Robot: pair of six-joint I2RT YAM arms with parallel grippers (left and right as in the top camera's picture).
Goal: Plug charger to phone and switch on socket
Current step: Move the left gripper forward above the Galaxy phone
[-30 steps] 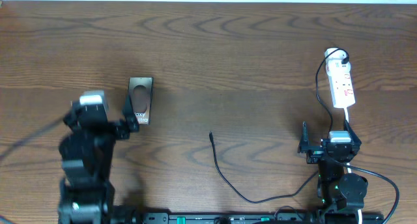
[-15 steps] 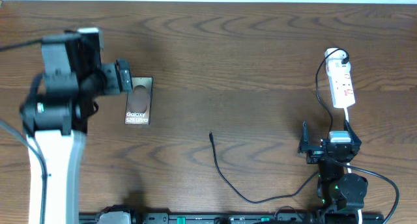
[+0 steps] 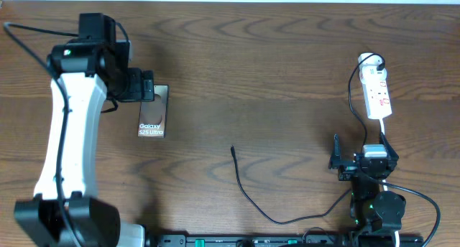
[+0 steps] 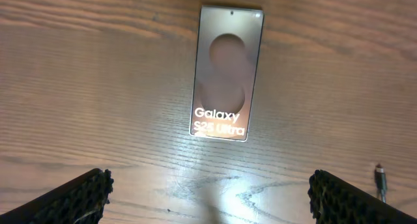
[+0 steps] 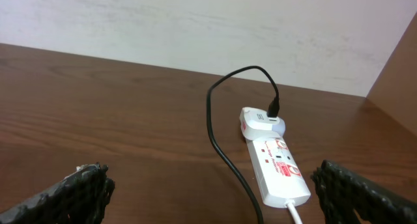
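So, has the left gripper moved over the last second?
Yes. The left gripper moved from beside the phone's lettered end to over its far end.

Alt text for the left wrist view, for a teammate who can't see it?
A dark-brown phone lies flat on the wooden table, screen up with white Galaxy lettering, beyond the open fingers of the left tool. The charger's small plug tip lies at the right edge.

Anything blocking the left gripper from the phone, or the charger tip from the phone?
Nothing visible. The left gripper hangs open over the phone, with only bare table between them. The charger tip lies apart from the phone, with only wood between them.
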